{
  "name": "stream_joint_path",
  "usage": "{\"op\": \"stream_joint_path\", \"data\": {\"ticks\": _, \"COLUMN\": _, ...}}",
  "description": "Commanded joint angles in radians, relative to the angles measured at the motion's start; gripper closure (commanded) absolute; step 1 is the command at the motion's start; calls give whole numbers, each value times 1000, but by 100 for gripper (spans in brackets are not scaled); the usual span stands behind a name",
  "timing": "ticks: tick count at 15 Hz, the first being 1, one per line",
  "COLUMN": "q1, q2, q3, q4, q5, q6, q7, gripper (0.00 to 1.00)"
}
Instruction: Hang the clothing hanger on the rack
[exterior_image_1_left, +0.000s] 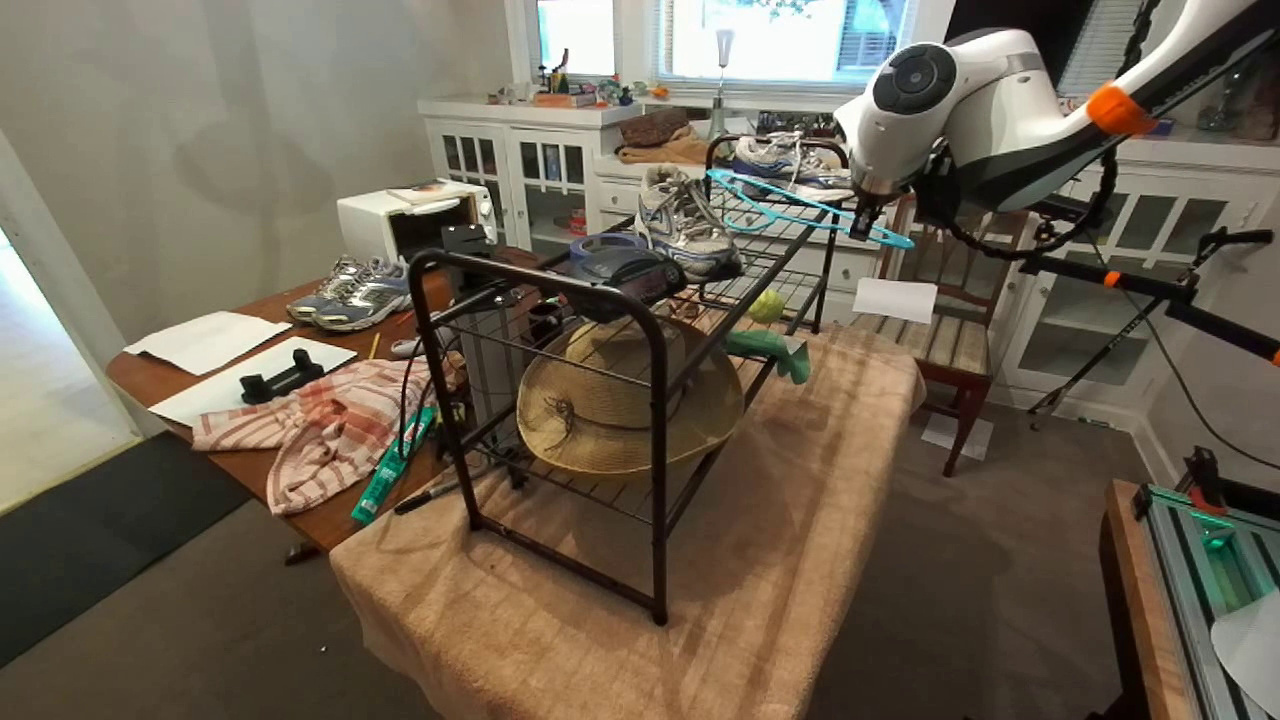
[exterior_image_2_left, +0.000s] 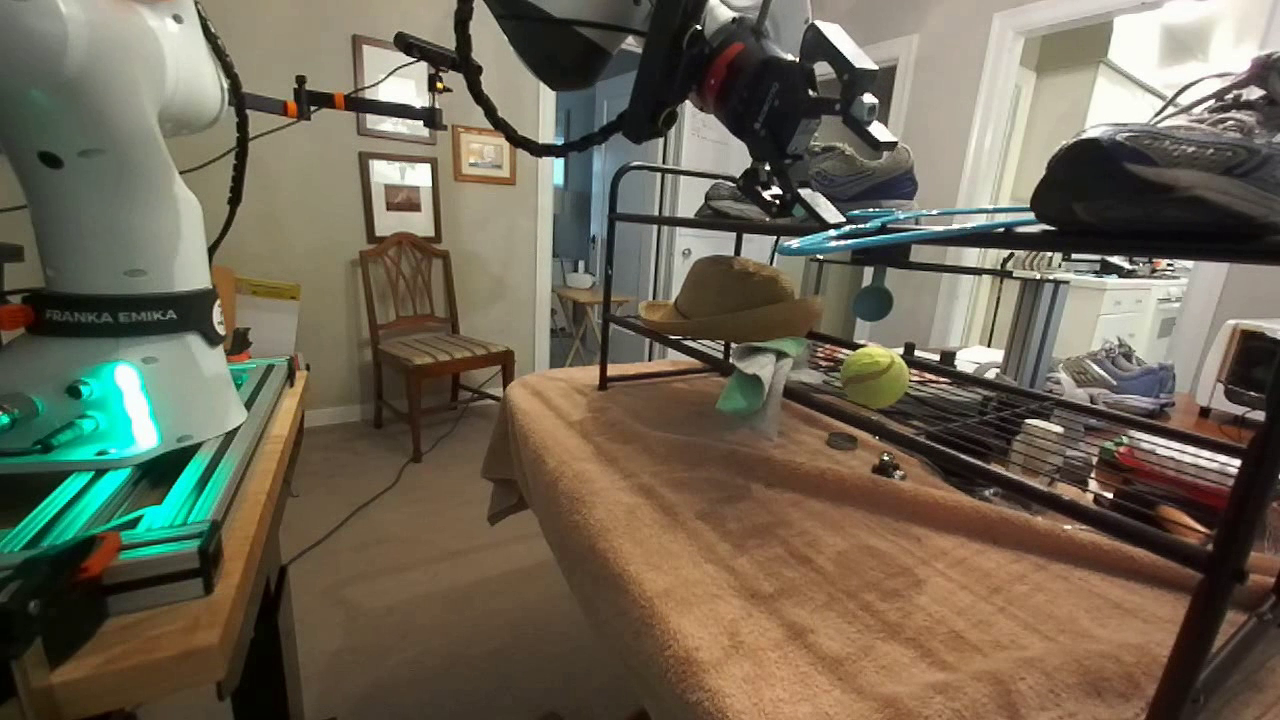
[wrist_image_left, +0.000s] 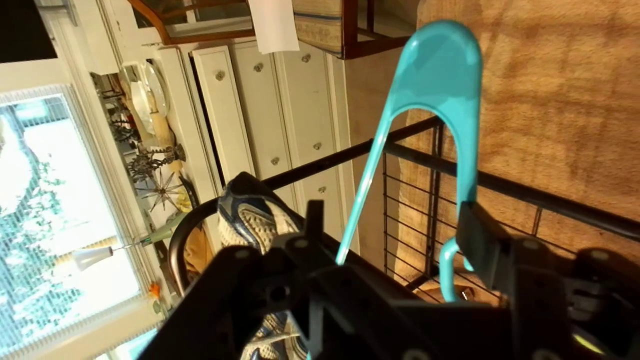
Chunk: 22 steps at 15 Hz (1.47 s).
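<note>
Overexposed window (exterior_image_1_left: 785, 45), shadowed cloth (exterior_image_2_left: 800, 560), green glow (exterior_image_2_left: 135, 405)

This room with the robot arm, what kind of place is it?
Probably somebody's home, maybe a dining room, though I can't be sure. You can see a white glass-door cabinet, a wooden chair with a striped seat and framed pictures.

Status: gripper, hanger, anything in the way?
Gripper open. Hanger juts out from top of rack; hooked or not, can't tell. Shoes on top may obstruct.
</note>
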Motion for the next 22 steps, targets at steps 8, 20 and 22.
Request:
{"op": "stream_joint_path", "data": {"ticks": 8, "q1": 14, "q2": -49, "q3": 6, "q4": -33, "q5": -57, "q6": 6, "q7": 44, "gripper": 31}}
{"op": "stream_joint_path", "data": {"ticks": 20, "q1": 9, "q2": -15, "q3": -4, "q4": -37, "q5": -63, "q6": 10, "q7": 55, "gripper": 40}}
{"op": "stream_joint_path", "data": {"ticks": 22, "q1": 3, "q2": -1, "q3": -10, "q4": -29, "q5": -93, "q6": 12, "q7": 75, "gripper": 44}}
